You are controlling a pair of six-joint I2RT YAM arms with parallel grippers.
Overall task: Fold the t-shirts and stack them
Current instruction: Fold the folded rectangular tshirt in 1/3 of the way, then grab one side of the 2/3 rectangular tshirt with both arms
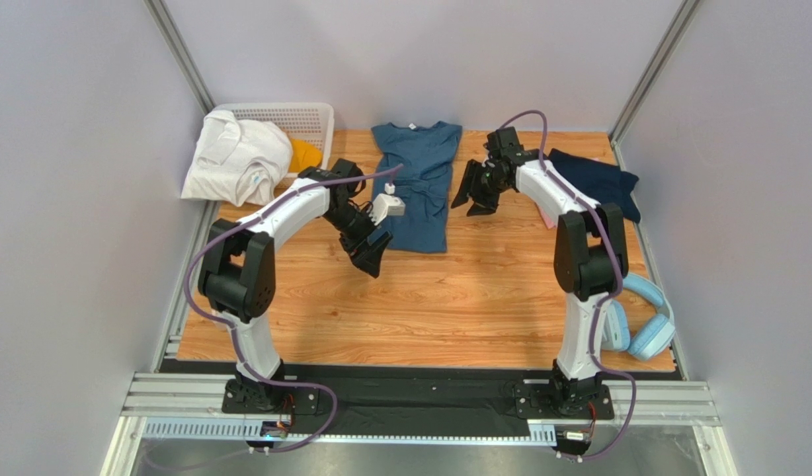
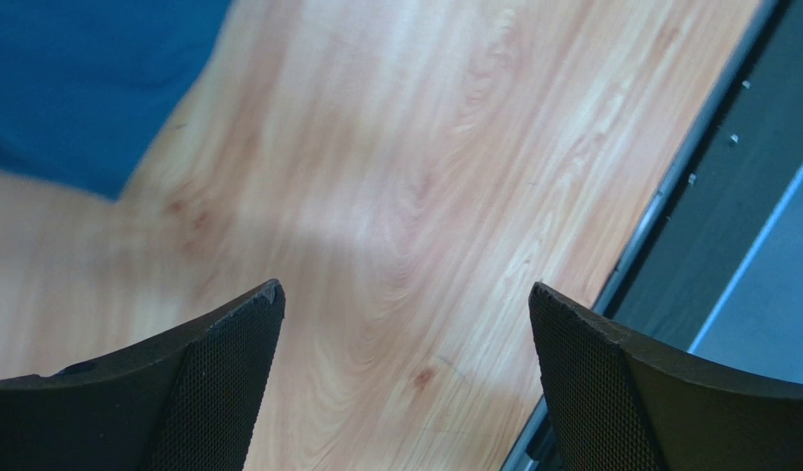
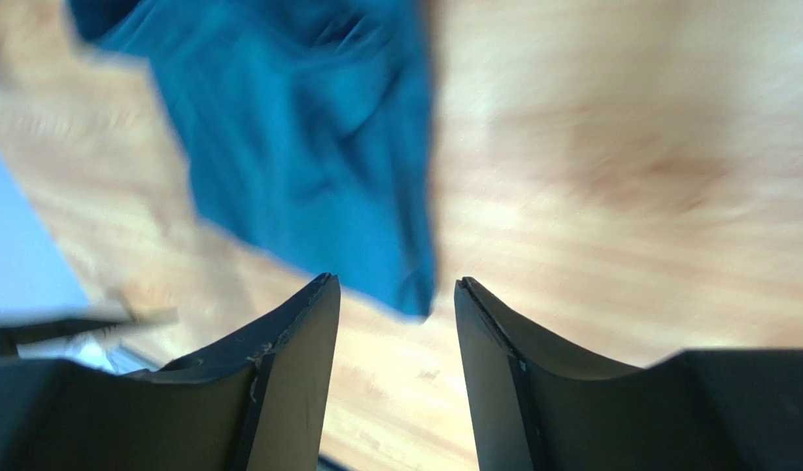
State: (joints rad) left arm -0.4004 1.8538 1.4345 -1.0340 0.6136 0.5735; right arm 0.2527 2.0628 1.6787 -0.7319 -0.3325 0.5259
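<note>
Teal-blue t-shirt (image 1: 417,188), left pincer (image 2: 405,299) wide near its hem corner, right pincer (image 3: 396,287) narrowly parted, empty

My right wrist view is blurred; the blue t-shirt (image 3: 307,147) runs off its top edge, and off my left wrist view's corner.

Spread t-shirt (image 1: 417,183) lies centre (toward the back); basket (image 1: 313,115) behind-left; headphones (image 1: 646,325) front-right.

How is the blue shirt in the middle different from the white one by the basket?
The blue shirt lies flat, sides folded in; the white shirt is a crumpled heap. The blue shirt sits mid-table; the white shirt overlaps the basket at the far left. Both are soft cloth.
</note>
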